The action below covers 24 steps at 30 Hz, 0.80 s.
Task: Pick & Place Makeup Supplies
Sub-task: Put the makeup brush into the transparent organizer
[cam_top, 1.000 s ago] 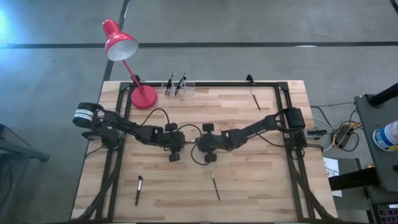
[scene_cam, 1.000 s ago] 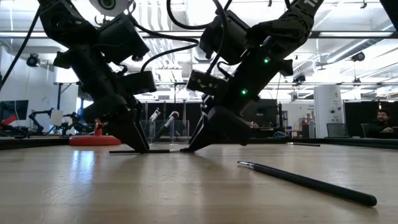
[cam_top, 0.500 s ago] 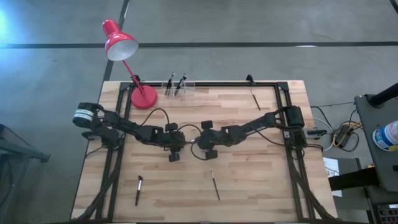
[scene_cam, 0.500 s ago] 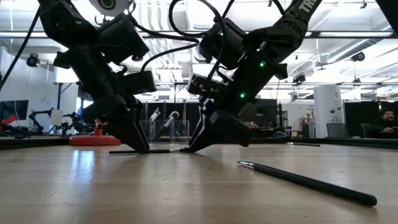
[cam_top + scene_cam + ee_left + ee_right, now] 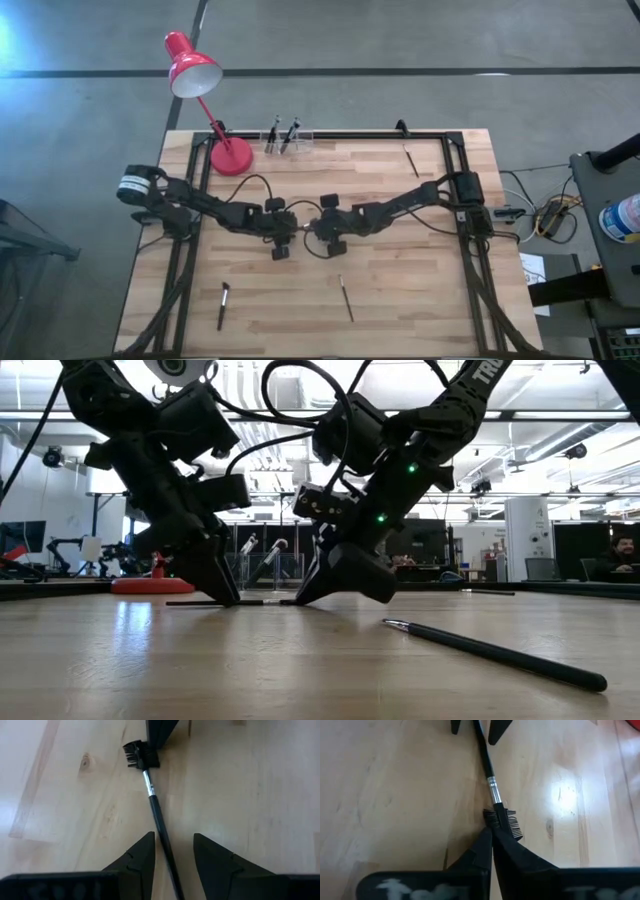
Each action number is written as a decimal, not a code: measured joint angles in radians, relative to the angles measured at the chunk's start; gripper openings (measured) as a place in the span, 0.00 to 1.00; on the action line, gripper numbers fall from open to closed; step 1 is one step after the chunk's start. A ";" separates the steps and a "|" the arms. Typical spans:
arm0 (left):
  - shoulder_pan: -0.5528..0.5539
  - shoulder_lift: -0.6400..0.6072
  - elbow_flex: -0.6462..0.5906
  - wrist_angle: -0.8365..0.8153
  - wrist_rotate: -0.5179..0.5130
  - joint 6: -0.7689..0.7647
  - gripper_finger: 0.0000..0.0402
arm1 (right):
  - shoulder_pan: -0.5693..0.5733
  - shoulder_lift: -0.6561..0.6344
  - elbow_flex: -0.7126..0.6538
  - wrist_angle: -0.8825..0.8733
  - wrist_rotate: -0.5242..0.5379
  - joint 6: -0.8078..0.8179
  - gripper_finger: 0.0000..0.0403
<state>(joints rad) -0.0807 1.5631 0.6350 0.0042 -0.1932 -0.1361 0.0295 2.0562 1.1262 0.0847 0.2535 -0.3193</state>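
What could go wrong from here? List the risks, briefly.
1. The right pincer is shut right at the comb-like head of the brush, catching little of it at most. The brush may slip or swing on a lift.
2. The left pincer stands open astride the same handle, close to the right one. Either arm moving might knock the brush or the other pincer.

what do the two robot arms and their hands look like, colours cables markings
Both arms are black and jointed, with looping black cables. The left arm has a white-banded base; the right arm shows green lights and white lettering in the low view. The left hand and right hand each end in two dark wedge-shaped fingers.
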 joint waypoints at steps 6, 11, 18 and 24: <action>0.000 0.000 0.004 -0.004 -0.032 -0.001 0.31 | 0.007 -0.016 -0.003 -0.007 0.011 0.003 0.02; 0.000 0.000 0.026 -0.009 -0.048 0.005 0.31 | 0.016 -0.018 -0.003 -0.003 0.008 0.038 0.02; 0.000 0.000 0.038 -0.047 -0.058 0.009 0.31 | 0.033 -0.050 -0.003 0.000 0.008 0.081 0.02; 0.000 0.000 0.031 -0.053 -0.059 0.007 0.31 | 0.044 -0.082 -0.003 -0.004 -0.010 0.084 0.02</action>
<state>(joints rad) -0.0803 1.5631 0.6662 -0.0492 -0.2523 -0.1290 0.0738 1.9743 1.1236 0.0811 0.2437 -0.2352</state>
